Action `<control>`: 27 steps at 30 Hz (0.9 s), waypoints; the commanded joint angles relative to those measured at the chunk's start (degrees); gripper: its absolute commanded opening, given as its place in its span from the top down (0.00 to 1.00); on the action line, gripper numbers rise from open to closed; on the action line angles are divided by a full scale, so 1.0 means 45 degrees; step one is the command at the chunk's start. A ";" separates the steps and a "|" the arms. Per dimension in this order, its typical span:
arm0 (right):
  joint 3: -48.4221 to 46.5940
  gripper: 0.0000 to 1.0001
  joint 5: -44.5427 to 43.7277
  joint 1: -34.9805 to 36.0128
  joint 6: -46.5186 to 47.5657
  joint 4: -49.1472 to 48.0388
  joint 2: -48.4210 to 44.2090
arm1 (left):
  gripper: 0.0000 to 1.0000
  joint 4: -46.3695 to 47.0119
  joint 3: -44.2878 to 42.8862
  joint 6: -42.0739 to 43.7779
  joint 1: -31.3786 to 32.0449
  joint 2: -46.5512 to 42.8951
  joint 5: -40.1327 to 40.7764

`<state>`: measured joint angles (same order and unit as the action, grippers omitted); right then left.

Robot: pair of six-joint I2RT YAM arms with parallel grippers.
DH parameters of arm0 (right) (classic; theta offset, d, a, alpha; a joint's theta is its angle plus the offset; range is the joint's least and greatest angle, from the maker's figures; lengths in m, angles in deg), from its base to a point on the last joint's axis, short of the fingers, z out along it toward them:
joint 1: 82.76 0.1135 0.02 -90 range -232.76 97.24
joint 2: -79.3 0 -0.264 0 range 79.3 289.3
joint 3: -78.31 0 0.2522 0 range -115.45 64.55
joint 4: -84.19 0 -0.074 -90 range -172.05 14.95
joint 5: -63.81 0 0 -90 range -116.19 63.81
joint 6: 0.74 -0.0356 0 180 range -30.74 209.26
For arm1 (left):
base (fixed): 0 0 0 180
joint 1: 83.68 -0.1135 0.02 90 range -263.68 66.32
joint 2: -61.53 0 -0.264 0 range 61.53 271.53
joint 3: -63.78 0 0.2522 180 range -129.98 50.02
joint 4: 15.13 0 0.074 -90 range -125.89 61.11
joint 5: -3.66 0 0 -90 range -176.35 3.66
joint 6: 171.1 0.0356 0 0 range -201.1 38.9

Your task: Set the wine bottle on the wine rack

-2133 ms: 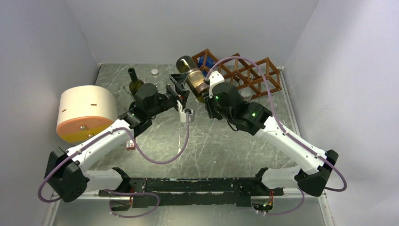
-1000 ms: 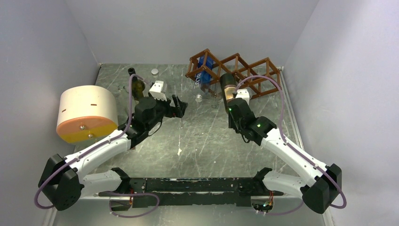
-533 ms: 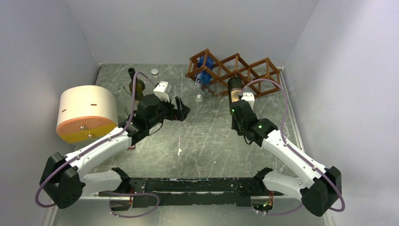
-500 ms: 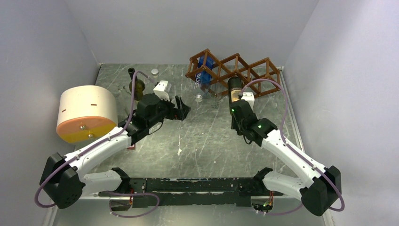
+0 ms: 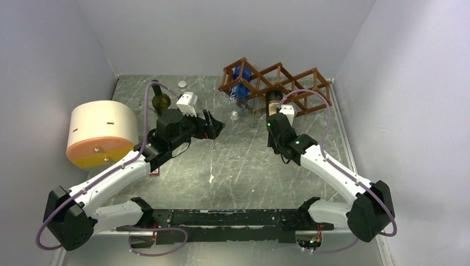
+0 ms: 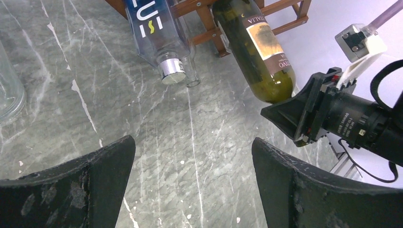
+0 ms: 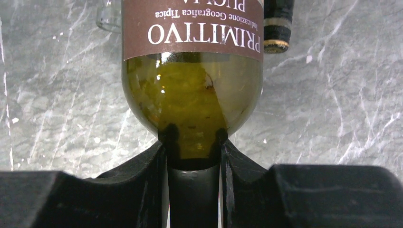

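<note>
The wine bottle is green glass with a brown label. My right gripper is shut on its neck, just below the shoulder. The bottle's far end points into a lower opening of the reddish-brown lattice wine rack at the back right. In the left wrist view the bottle slants down from the rack to the right gripper. My left gripper hovers over the table's middle, open and empty, its fingers spread wide.
A blue-labelled clear bottle lies in the rack's left opening. A green bottle stands behind my left arm. A cream and orange drum sits at the left. A small cap and a clear glass are on the marble.
The right arm has lowered the bottle and shifted it right, to the rack's front. The left gripper has moved lower and turned, staying open.
</note>
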<state>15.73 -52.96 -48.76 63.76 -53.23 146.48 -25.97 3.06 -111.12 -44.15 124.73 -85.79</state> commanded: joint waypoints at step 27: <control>-0.3016 1.00 0.0434 -0.2653 0.0516 -0.5461 0.3522 | 0.04 -0.1057 -0.1022 0.0005 0.0024 -0.0237 -0.0826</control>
<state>8.10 -47.10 -58.86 66.12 -66.24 161.32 -29.06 0.87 -112.17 -44.15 123.61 -87.78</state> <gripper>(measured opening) 0.374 0.960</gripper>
